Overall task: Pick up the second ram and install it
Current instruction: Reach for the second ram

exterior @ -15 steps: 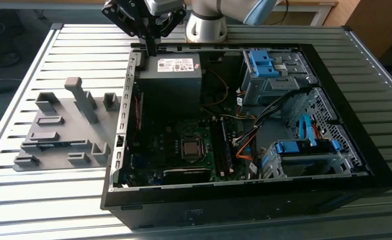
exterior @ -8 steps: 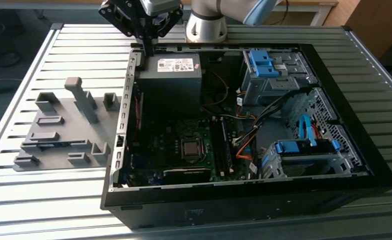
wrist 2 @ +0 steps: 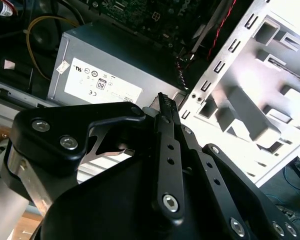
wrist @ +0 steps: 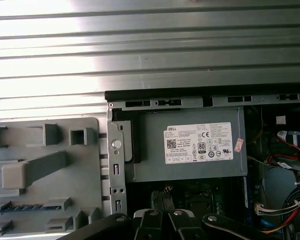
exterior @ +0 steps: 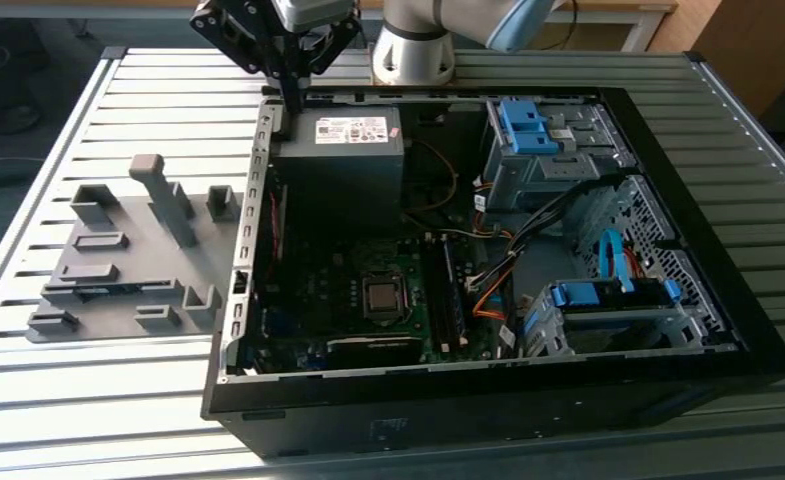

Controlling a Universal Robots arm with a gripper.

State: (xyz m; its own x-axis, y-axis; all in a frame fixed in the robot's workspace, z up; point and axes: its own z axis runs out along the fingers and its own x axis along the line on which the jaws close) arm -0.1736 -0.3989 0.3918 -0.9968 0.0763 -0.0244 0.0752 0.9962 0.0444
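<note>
Gripper (exterior: 293, 105) hangs over the far corner of the open computer case (exterior: 499, 395), on the side toward the exterior view's left; its tips sit just above the case rim, beside the grey power supply (exterior: 345, 135); no contact with either is visible. In the second wrist view the fingers (wrist 2: 165, 150) converge to one point, pressed together, nothing seen pinched between them. Grey fixture plate (exterior: 125, 250) lies on the slatted tabletop (exterior: 139, 110) between the case and the edge at the exterior view's left. The second ram (exterior: 105, 291) looks to lie flat in a long slot on that plate's near half; it shows in the first wrist view as a dark bluish strip (wrist: 25, 206), well apart from the gripper.
</note>
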